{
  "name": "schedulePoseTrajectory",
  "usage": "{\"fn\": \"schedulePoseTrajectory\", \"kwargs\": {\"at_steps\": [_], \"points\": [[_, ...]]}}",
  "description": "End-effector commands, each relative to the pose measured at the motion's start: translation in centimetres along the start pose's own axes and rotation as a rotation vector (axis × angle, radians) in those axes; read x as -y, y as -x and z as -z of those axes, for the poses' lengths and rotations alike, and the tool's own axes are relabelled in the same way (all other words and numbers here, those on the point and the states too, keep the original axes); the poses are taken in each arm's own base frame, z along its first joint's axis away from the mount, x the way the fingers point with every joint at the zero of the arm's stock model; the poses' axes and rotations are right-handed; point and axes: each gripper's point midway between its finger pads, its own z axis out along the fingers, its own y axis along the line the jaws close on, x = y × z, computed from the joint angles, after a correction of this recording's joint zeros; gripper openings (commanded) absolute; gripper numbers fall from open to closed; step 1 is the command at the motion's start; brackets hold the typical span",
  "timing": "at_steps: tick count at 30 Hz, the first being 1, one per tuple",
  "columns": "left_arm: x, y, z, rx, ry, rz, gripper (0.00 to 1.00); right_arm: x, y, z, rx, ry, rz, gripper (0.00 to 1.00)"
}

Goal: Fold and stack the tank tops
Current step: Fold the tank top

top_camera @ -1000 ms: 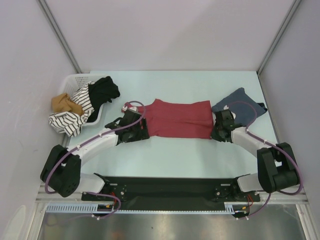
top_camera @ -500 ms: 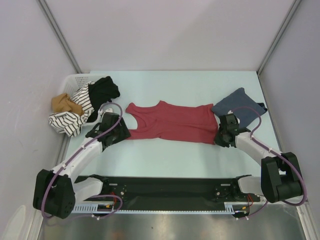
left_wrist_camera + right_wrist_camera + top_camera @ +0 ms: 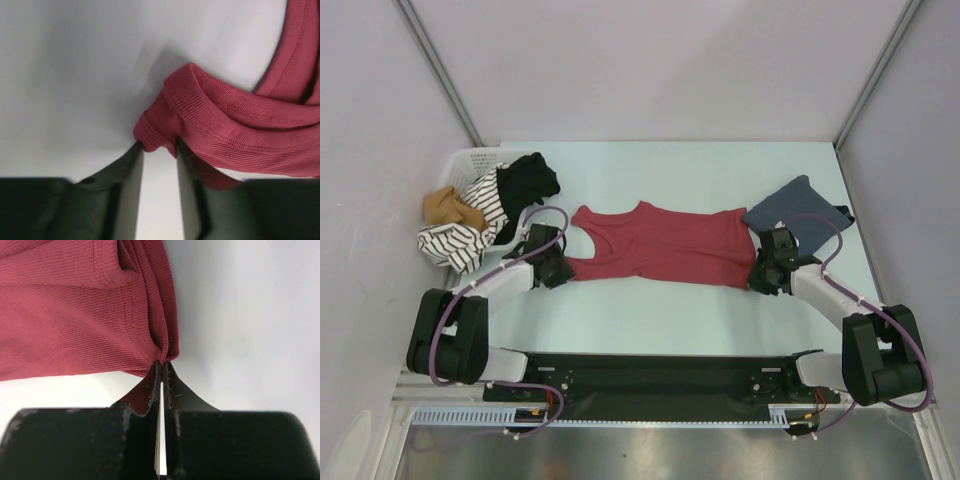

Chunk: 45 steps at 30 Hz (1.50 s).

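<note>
The brick-red ribbed cloth tank top (image 3: 660, 245) lies spread out across the middle of the pale bench (image 3: 650, 320), straps toward the left arm and hem toward the right. The slate blue-grey cloth tank top (image 3: 800, 210) lies in a compact shape at the far right, just beside the red hem. The step in hand looks like taking hold of the red top at both ends to straighten it before its first fold. The right tool (image 3: 161, 362) is pressed together, pinching the near hem corner. The left tool (image 3: 159, 147) stands partly spread, with the bunched end of the near shoulder strap (image 3: 200, 110) at its tips and not clamped between them. The next move probably calls for the left tool to pinch that strap fully. Both arms would then pull the near edge straight and let go, leaving the cloth spread flat.
</note>
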Motion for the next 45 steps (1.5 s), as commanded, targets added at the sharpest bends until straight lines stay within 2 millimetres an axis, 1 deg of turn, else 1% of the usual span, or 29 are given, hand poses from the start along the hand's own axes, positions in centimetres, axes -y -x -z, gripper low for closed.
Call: {"fn": "schedulePoseTrajectory", "kwargs": {"at_steps": [1, 2, 4, 5, 8, 9, 10, 12, 13, 14, 15, 17, 18, 20, 24, 26, 28, 29, 31, 32, 33, 35, 38, 39, 40, 41, 43, 44, 45], "points": [[2.1, 2.0, -0.7, 0.027, -0.079, 0.016, 0.33, 0.1, -0.1, 0.5, -0.006, 0.005, -0.001, 0.0], [2.0, 1.9, -0.9, 0.018, -0.081, 0.019, 0.2, 0.1, -0.2, 0.5, -0.009, 0.007, -0.002, 0.0], [0.9, 1.8, -1.6, 0.008, -0.062, 0.042, 0.0, 0.0, -0.3, 0.5, -0.015, 0.01, -0.003, 0.0], [0.9, 1.5, -1.7, -0.014, -0.073, 0.053, 0.0, -0.1, -0.5, 0.5, -0.023, 0.013, -0.003, 0.0], [-0.7, 2.0, -1.5, 0.003, -0.052, 0.112, 0.0, -0.4, -0.9, 0.6, -0.044, 0.024, -0.001, 0.0], [-1.4, 1.6, -1.4, -0.003, -0.041, 0.127, 0.0, -0.5, -1.1, 0.6, -0.051, 0.023, -0.004, 0.0], [-1.9, 2.3, -0.9, 0.026, -0.04, 0.155, 0.0, -0.6, -1.6, 0.8, -0.066, 0.025, 0.004, 0.0], [-3.0, 1.8, -0.5, 0.031, -0.016, 0.194, 0.0, -0.7, -2.1, 1.0, -0.079, 0.024, 0.006, 0.0], [-3.0, 2.3, 0.3, 0.058, -0.024, 0.205, 0.0, -0.9, -2.8, 1.3, -0.111, 0.037, 0.005, 0.0], [-3.0, 2.1, 0.6, 0.061, -0.026, 0.214, 0.0, -1.0, -3.2, 1.4, -0.123, 0.04, 0.013, 0.0], [-3.8, 1.7, 0.9, 0.064, 0.008, 0.232, 0.0, -1.1, -3.5, 1.6, -0.13, 0.044, 0.017, 0.0], [-3.7, 1.8, 1.9, 0.091, -0.009, 0.255, 0.0, -1.1, -4.6, 2.1, -0.162, 0.04, 0.032, 0.0], [-4.2, 0.8, 2.1, 0.07, 0.006, 0.266, 0.0, -1.1, -5.0, 2.3, -0.176, 0.041, 0.04, 0.0], [-4.2, 0.6, 2.9, 0.085, -0.005, 0.285, 0.0, -0.8, -6.0, 2.8, -0.201, 0.022, 0.043, 0.0], [-6.4, -0.8, 4.4, 0.098, 0.08, 0.311, 0.0, -0.3, -8.2, 3.8, -0.235, -0.014, 0.061, 0.0], [-7.1, -1.1, 4.8, 0.114, 0.109, 0.332, 0.0, 0.6, -9.2, 3.9, -0.238, -0.063, 0.027, 0.0], [-6.8, -1.2, 4.9, 0.129, 0.076, 0.346, 0.02, 1.7, -9.7, 4.0, -0.231, -0.116, 0.014, 0.0], [-7.0, -1.3, 4.9, 0.131, 0.082, 0.358, 0.06, 2.1, -10.0, 4.0, -0.229, -0.124, 0.004, 0.0], [-7.3, -1.4, 4.8, 0.131, 0.099, 0.364, 0.16, 2.4, -10.3, 4.1, -0.219, -0.135, -0.023, 0.06], [-7.3, -1.1, 4.8, 0.134, 0.108, 0.36, 0.41, 2.4, -10.3, 4.2, -0.208, -0.126, -0.03, 0.11], [-7.4, -1.2, 4.8, 0.124, 0.116, 0.356, 0.55, 2.4, -10.0, 4.3, -0.188, -0.127, -0.047, 0.23], [-7.1, -0.8, 5.0, 0.128, 0.112, 0.352, 0.83, 2.0, -9.3, 4.8, -0.153, -0.102, -0.049, 0.34], [-6.7, 0.5, 5.6, 0.168, 0.094, 0.33, 0.89, 1.9, -7.9, 5.5, -0.095, -0.114, -0.057, 0.53], [-6.4, 1.1, 6.1, 0.189, 0.073, 0.318, 0.89, 1.6, -6.6, 6.1, -0.051, -0.118, -0.06, 0.63], [-6.1, 1.5, 6.4, 0.202, 0.058, 0.292, 0.89, 1.5, -5.9, 6.5, -0.025, -0.123, -0.061, 0.66], [-5.2, 2.7, 7.0, 0.241, 0.016, 0.278, 0.89, 1.4, -5.2, 6.8, -0.003, -0.125, -0.067, 0.7], [-3.5, 3.6, 7.7, 0.255, -0.073, 0.227, 0.92, -0.3, -3.2, 7.2, 0.06, -0.06, -0.022, 0.69], [-2.3, 5.0, 8.7, 0.293, -0.122, 0.209, 1.0, -0.5, -2.1, 7.4, 0.098, -0.064, -0.025, 0.69], [-1.0, 5.3, 9.2, 0.301, -0.167, 0.171, 1.0, -1.4, -1.0, 7.5, 0.135, -0.038, -0.021, 0.68]]}}
